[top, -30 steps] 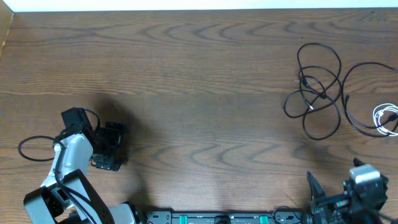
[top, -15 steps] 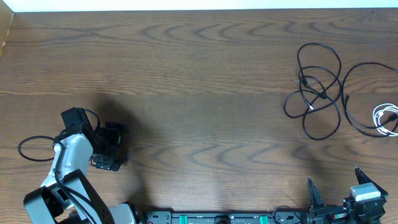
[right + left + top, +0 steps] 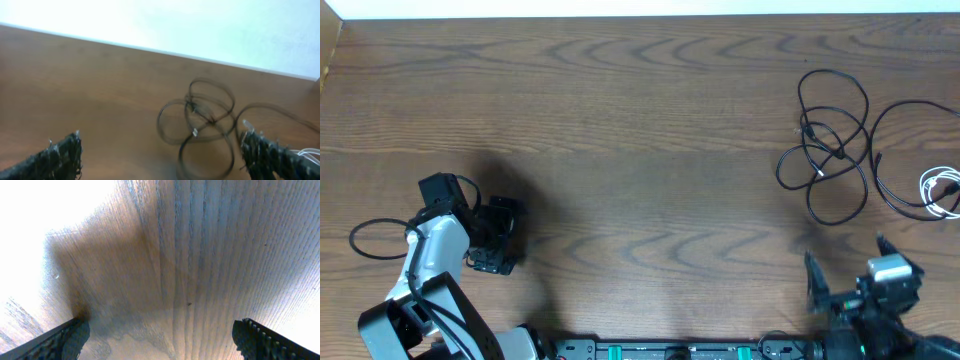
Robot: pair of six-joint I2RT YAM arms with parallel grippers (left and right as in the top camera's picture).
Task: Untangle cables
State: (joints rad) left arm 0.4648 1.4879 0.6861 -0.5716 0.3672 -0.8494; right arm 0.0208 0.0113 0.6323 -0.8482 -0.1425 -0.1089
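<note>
Nothing of the untangling looks done yet; the cables (image 3: pixel 830 145) lie on the far right part of the table (image 3: pixel 640 120), where several black loops cross one another in a loose knot; a further black cord (image 3: pixel 877 162) curves just beside that knot toward the right edge; the white cable (image 3: pixel 940 188) is bunched at that edge, touching or overlapping the black cord, though I cannot tell which. The right hand (image 3: pixel 848 272) is near the front edge, below the knot and apart from it, its fingers spread wide and empty; its wrist view looks straight toward the knot ahead. The left hand (image 3: pixel 495 235) is on the far left, well apart from the cables, likewise spread wide with only bare wood between its fingers. I judge that everything is left to do: reaching the knot, grasping a loop, and drawing the cords apart.
</note>
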